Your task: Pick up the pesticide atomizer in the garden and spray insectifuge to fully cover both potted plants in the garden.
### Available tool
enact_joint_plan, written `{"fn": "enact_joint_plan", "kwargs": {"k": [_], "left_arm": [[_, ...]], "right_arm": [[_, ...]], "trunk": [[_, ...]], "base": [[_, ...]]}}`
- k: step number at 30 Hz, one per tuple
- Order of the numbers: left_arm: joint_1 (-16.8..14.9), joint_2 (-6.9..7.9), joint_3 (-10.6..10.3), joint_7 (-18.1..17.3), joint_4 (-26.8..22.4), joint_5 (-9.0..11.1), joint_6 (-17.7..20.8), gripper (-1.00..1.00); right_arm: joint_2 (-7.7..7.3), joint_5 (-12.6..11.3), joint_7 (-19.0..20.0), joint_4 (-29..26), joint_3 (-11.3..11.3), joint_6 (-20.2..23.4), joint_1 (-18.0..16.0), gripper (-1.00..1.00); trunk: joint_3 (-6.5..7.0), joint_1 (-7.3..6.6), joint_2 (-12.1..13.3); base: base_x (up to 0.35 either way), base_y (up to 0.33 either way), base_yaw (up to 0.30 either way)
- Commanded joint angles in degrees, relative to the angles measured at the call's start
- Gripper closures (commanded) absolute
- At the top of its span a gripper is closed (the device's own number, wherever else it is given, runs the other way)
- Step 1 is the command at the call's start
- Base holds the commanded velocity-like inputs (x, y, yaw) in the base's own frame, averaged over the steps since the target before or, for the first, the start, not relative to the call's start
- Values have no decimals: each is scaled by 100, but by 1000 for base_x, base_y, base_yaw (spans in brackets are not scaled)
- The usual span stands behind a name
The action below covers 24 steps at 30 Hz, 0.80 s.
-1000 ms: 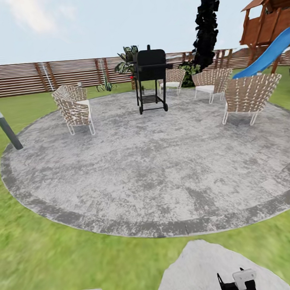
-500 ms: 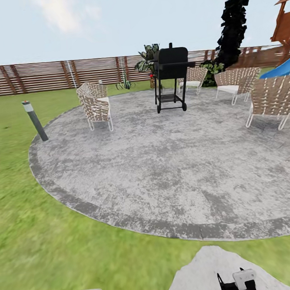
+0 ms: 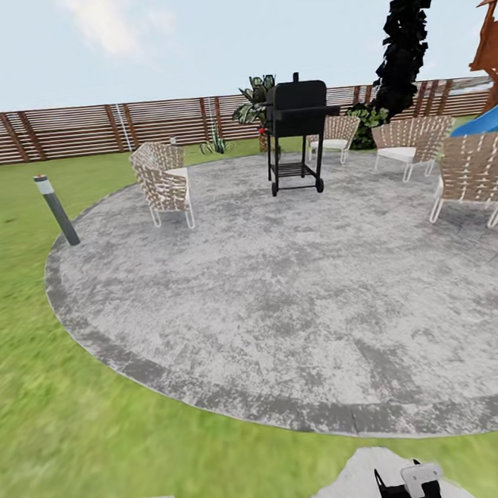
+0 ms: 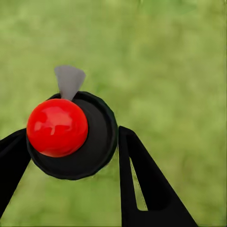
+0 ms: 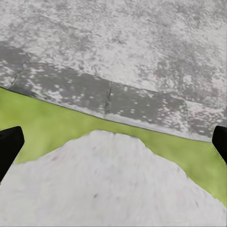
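Left end effector: pinches a round black object with a red ball on top, above the lawn
Right end effector: fingers spread wide, above a grey stepping stone beside the patio's dark rim
Garden: round mottled patio, black grill, woven chairs, slatted fence
Atomizer, potted plants: in the left end effector; one plant behind the grill, towards the fence, cannot tell where the rest are
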Motion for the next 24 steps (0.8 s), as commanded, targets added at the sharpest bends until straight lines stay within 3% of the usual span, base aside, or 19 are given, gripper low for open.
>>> {"fn": "enact_joint_plan", "kwargs": {"k": [1,24], "left_arm": [[-2,2,-3,-23,5,15,-17,100],[0,2,-3,-23,7,-1,-17,100]], "right_arm": [[2,62,-35,7,-27,-15,-4,-100],[9,59,-35,7,-23,-15,-4,-100]], "trunk": [[-5,2,-2],[-5,2,-2]], "base": [[333,0,0],[335,0,0]]}}
